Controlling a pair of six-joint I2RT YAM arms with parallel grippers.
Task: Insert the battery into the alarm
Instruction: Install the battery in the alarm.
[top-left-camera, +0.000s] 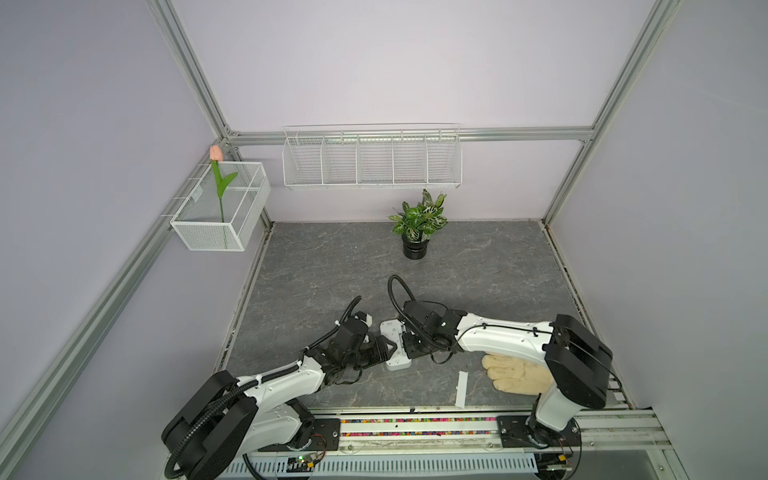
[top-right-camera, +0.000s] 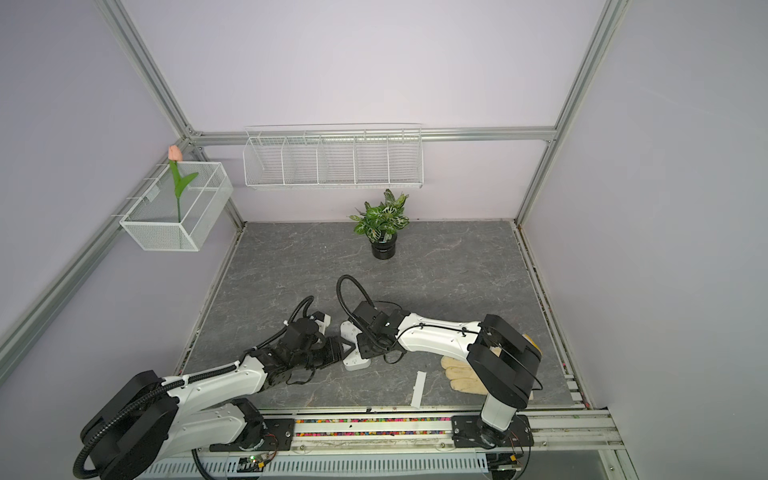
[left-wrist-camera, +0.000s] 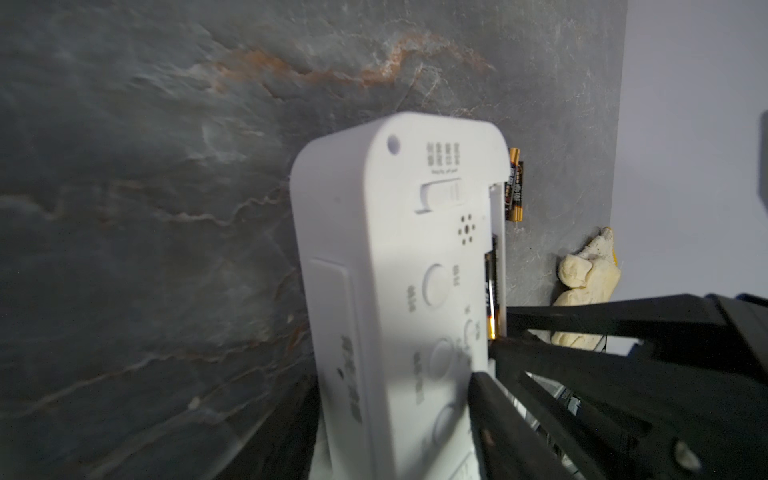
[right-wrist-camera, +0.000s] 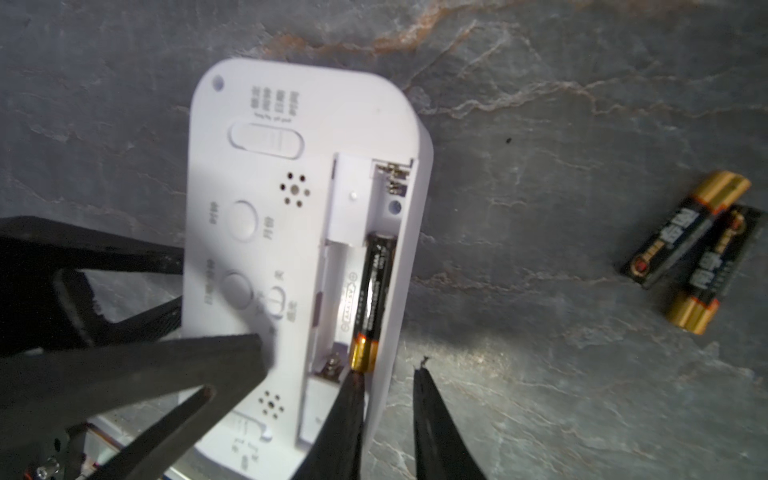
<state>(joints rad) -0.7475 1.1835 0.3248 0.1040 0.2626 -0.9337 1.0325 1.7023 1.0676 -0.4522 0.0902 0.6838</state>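
The left tool (top-left-camera: 384, 351) straddles the alarm (right-wrist-camera: 270, 174) at its edge; whether it truly pinches, I cannot tell. The alarm rests on the desk (right-wrist-camera: 540, 395), back up, compartment open, the battery (right-wrist-camera: 374, 286) lying in its outer slot. The right tool (right-wrist-camera: 387, 371), jaws slightly apart and empty, sets one fingertip (right-wrist-camera: 347, 411) against the gold end. Push off-line and the battery may spring out, or the alarm twist loose.
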